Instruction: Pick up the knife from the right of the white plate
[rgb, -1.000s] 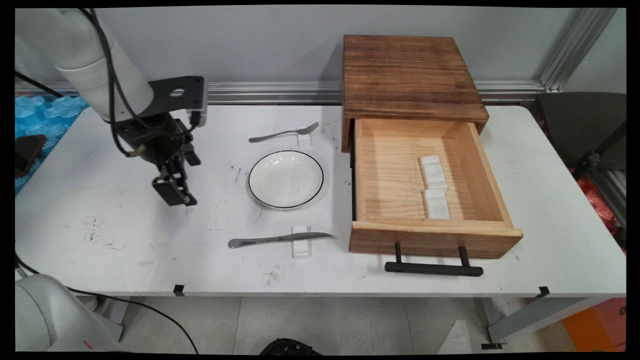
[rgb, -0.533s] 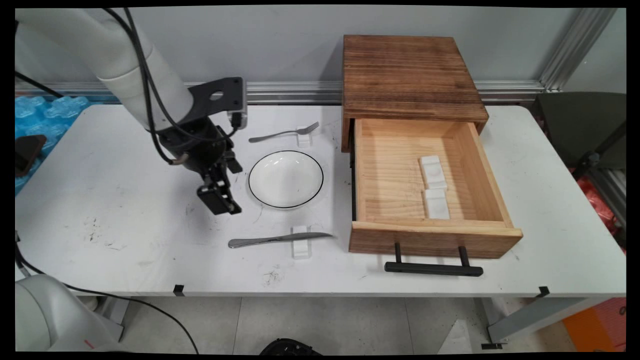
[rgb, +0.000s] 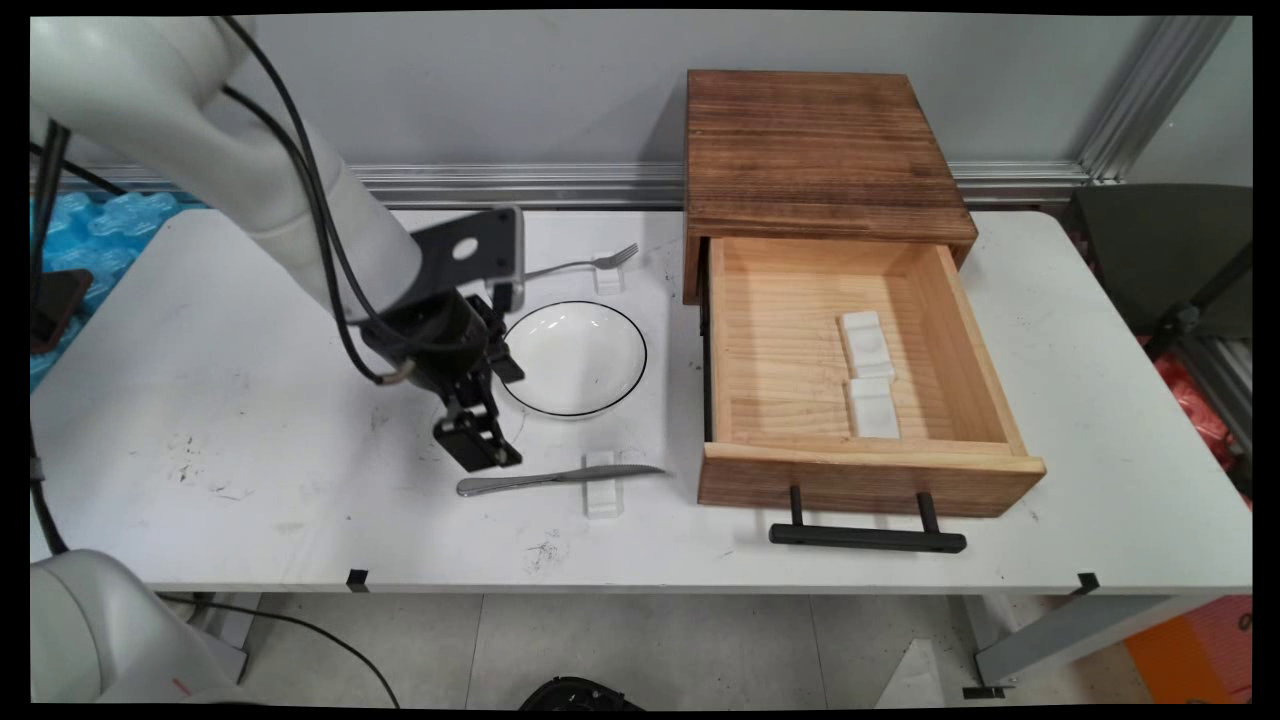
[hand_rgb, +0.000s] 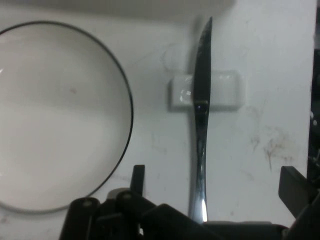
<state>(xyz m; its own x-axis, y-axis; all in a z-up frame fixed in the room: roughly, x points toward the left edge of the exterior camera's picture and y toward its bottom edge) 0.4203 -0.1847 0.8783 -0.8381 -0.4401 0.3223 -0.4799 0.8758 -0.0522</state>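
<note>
My claw (hand_rgb: 212, 192) hangs spread wide above the knife (hand_rgb: 200, 125) handle near the table's (rgb: 200, 400) front edge; centre both fingers astride the handle before descending.

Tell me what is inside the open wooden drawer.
Two small white blocks lie on the floor of the drawer, one behind the other, right of its middle. Nothing else shows there. The strip of floor just behind the front panel is hidden by that panel.
</note>
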